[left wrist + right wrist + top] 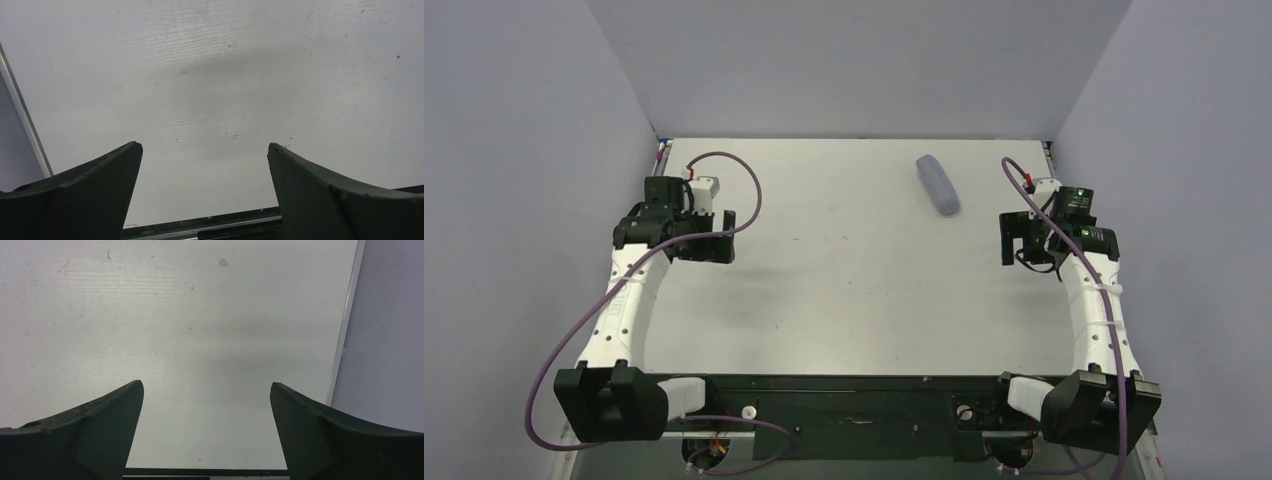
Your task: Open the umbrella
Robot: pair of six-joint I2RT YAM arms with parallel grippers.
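The sleeved umbrella lies at one o'clock on the table, just beyond the right gripper at three, which, like the left gripper at nine, hovers fingers spread, probably poised to reach.

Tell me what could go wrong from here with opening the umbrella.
The umbrella lies sleeved and flat on the table, so closing fingers may just skid it away. It sits near the right gripper but far from the left gripper, a long reach if both must pull. Neither wrist camera shows it, so alignment could be off.
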